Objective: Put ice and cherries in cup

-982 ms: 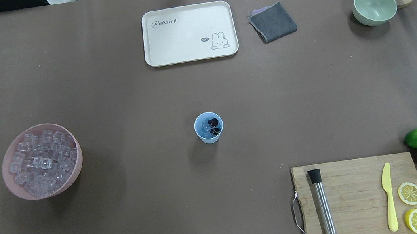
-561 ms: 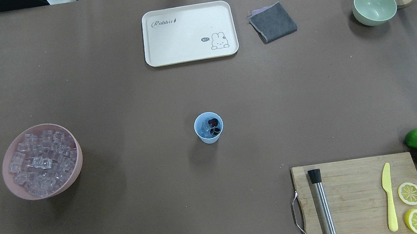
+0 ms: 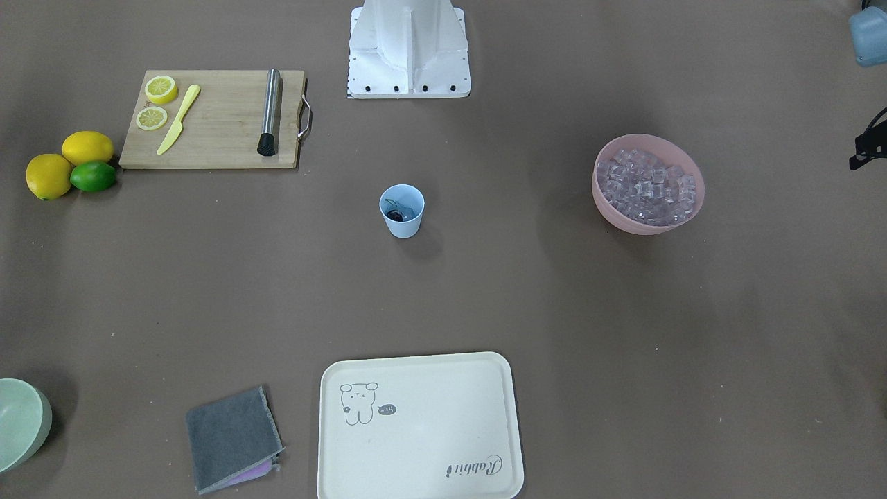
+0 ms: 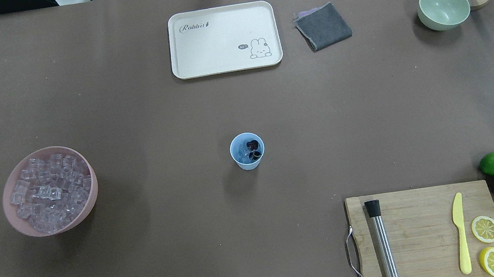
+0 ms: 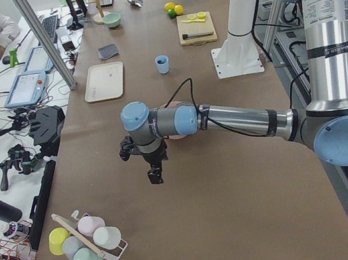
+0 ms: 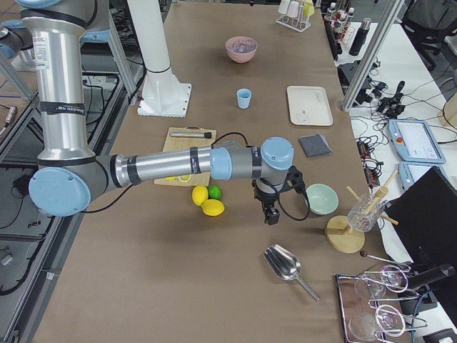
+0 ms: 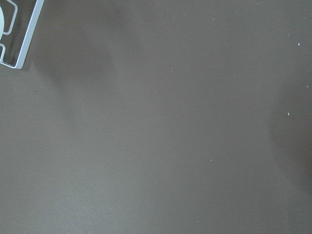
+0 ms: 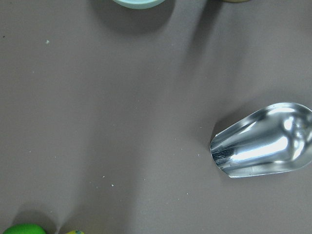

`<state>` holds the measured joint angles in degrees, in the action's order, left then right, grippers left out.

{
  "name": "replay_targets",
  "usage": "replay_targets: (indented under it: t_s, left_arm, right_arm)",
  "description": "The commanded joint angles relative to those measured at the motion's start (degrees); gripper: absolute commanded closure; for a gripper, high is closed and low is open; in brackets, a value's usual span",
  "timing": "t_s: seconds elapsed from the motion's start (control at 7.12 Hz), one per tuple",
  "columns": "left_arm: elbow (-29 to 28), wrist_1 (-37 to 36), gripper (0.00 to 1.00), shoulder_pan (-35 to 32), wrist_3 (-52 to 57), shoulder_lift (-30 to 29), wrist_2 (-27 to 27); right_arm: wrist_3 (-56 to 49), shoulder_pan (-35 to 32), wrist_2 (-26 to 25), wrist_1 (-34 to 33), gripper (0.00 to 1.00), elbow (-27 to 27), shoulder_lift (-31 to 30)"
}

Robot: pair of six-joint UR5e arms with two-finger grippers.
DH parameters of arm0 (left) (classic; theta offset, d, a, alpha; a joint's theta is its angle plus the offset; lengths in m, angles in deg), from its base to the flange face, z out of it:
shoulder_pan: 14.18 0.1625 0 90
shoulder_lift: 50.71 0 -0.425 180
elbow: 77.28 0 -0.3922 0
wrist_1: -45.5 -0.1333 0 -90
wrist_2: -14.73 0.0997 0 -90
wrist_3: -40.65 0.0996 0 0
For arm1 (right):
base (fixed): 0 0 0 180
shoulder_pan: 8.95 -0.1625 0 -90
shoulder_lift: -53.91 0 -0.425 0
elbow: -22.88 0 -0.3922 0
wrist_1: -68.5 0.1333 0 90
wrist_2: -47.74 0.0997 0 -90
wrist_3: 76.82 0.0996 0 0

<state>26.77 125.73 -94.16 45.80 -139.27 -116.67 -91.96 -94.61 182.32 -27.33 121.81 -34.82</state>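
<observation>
Spanning the brown table, 2 arms hang over its opposite ends, and the cup sits about midway between them. The left gripper points down over bare table at the left end, with the pink bowl of ice lying between it and the cup. The right gripper points down at the right end, beside the pale green bowl and near the steel scoop. Only side views show either gripper, and the fingers of both stand wide open. The light blue cup stands upright, mouth up, well apart from both. Neither arm looks clearly nearer, and there is open table all round. Inside the cup lie a few clear ice cubes and the dark cherries, so the filling looks done.
</observation>
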Motion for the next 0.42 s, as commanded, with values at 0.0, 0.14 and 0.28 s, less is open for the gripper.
replay_targets:
  t_s: [0.0, 0.14, 0.28]
  left_arm:
    - [-0.07, 0.01, 0.02, 0.00, -0.05, -0.12, 0.01]
    - [-0.25, 0.01, 0.02, 0.00, -0.05, -0.30, -0.08]
    - [-0.25, 0.01, 0.02, 0.00, -0.14, -0.38, -0.08]
  right_arm:
    - [0.03, -0.03, 0.07, -0.07, 0.00, 0.57, -0.13]
    - [0.03, -0.03, 0.15, -0.15, 0.00, 0.83, -0.13]
    - [0.12, -0.03, 0.16, -0.16, 0.00, 0.83, -0.13]
